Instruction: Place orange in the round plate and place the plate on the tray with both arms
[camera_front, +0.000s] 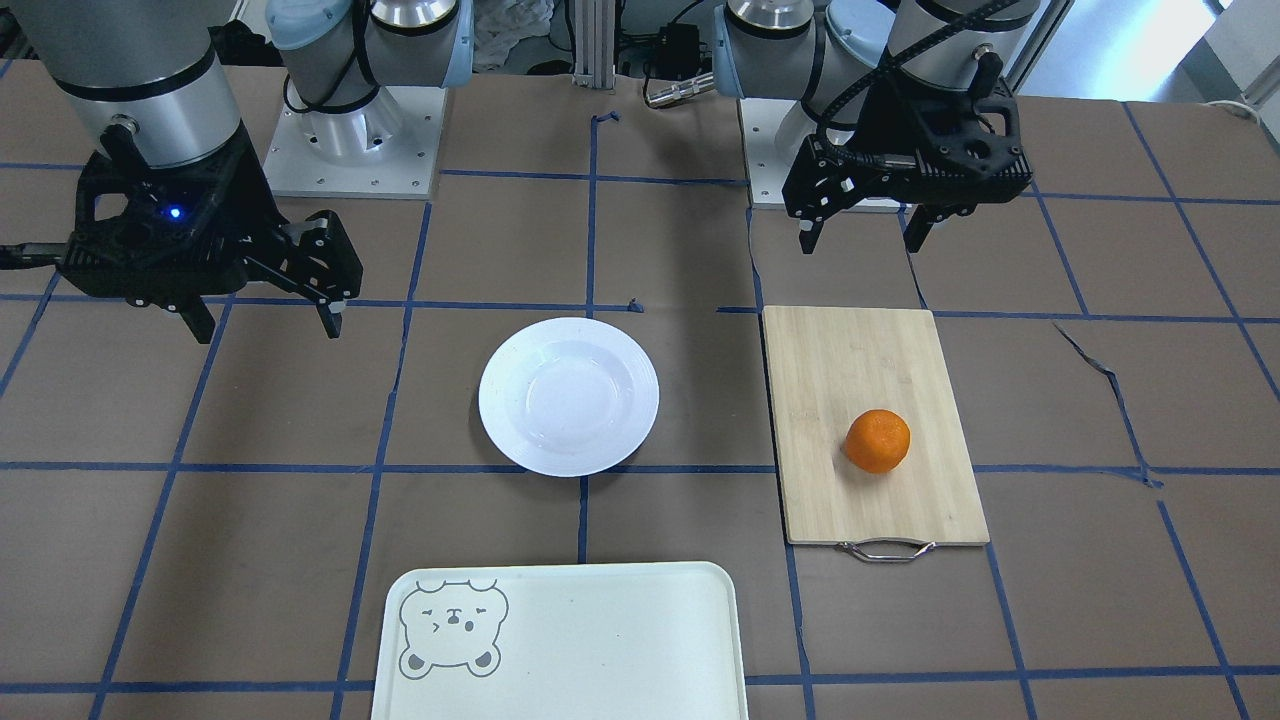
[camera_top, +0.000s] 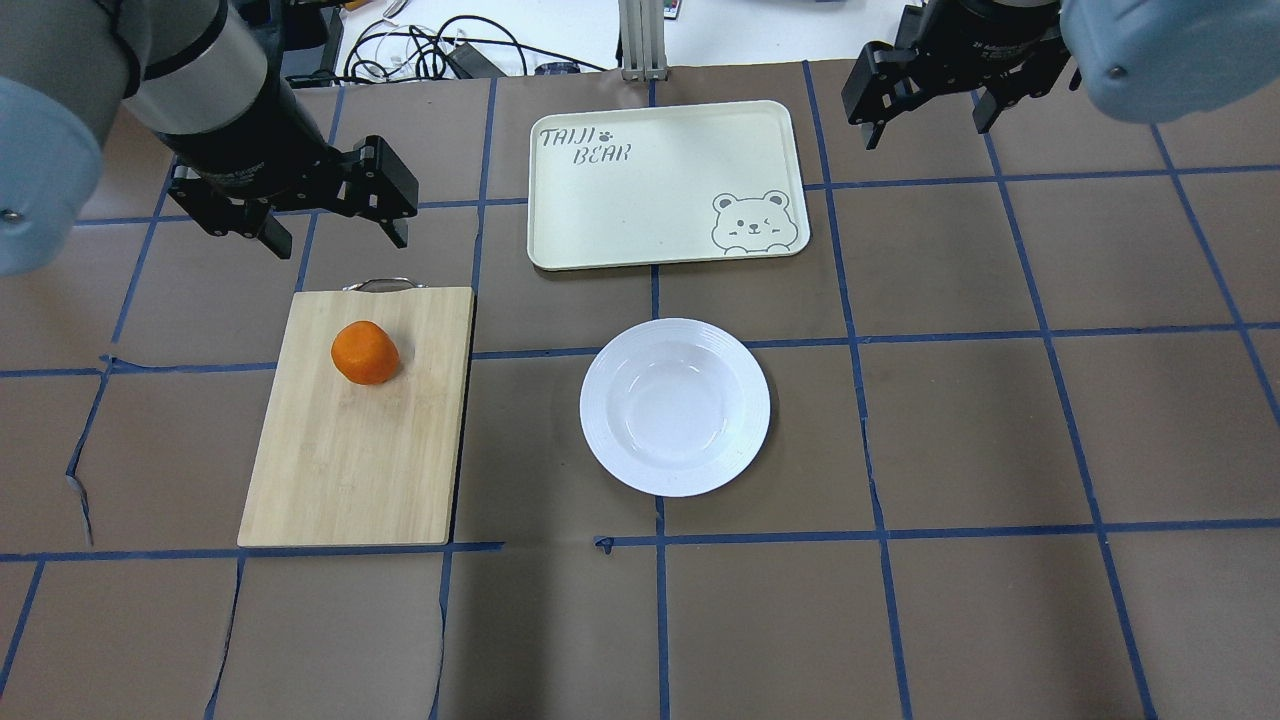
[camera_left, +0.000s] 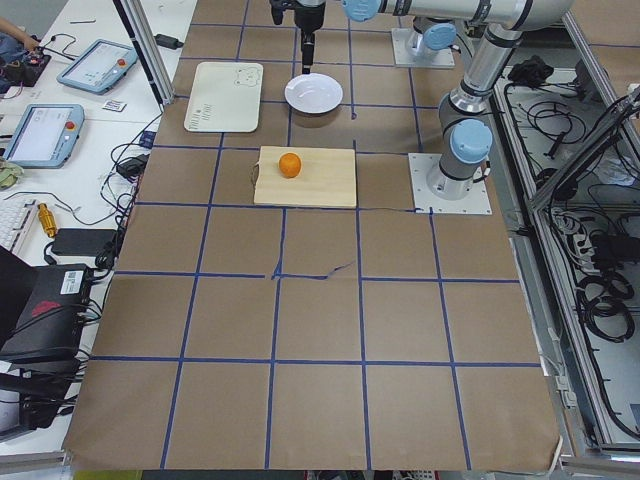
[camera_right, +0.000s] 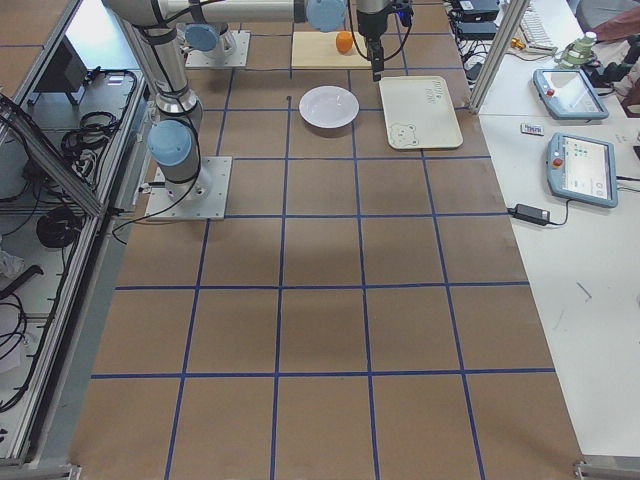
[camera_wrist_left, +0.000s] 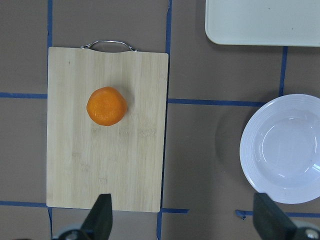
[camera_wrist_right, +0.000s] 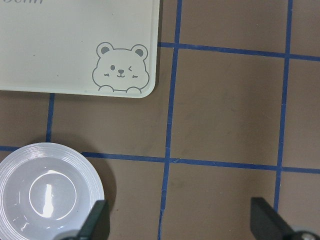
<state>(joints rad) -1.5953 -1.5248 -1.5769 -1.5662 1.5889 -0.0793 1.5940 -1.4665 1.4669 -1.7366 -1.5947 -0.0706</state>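
The orange lies on a bamboo cutting board, near its handle end. The white round plate sits empty mid-table. Beyond it, away from the robot, lies the cream tray with its bear corner, also empty. My left gripper hangs open above the table by the board, holding nothing. Well above the table to the right of the tray hovers my right gripper, open and empty.
The board's metal handle points away from the robot. Both arm bases stand at the robot's table edge. Cables lie past the far edge. Blue tape lines grid the brown table.
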